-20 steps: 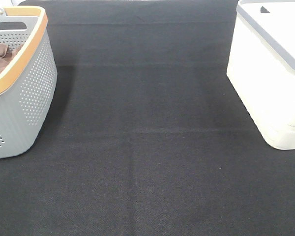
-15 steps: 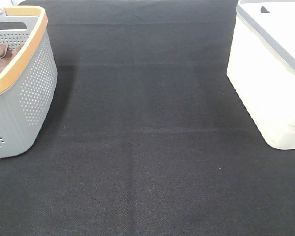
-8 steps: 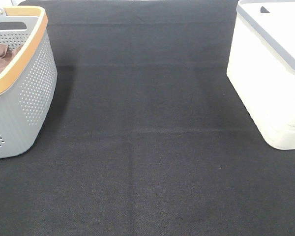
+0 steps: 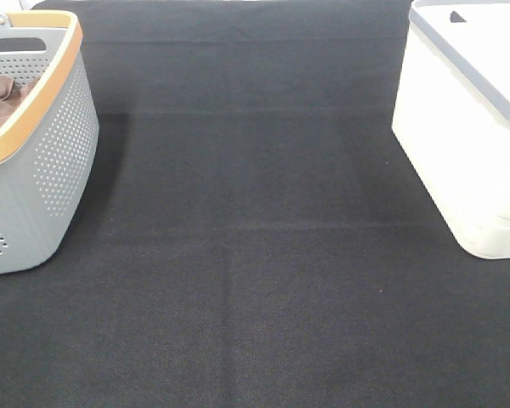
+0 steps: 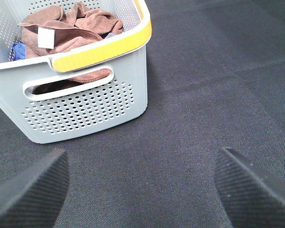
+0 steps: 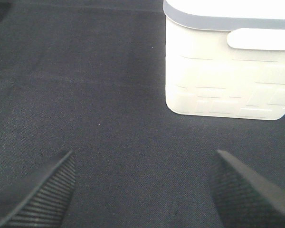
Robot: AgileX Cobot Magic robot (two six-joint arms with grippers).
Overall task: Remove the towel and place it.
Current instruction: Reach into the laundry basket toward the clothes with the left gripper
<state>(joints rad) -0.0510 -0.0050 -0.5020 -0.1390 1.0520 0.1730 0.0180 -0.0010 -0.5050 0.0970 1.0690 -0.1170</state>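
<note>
Left side of mat (image 4: 255, 255): basket (image 4: 59, 153). Right side of mat: bin (image 4: 459, 153), well apart from basket, open mat between them. In basket: towel (image 5: 71, 31), crumpled, lying against the end wall with the handle slot.

The right end effector (image 6: 143, 159) is hovering over the dark worktop (image 6: 85, 95), its fingers (image 6: 38, 194) standing wide apart. A white bin (image 6: 223, 80) with a grey rim is sitting on the worktop, apart from them.
</note>
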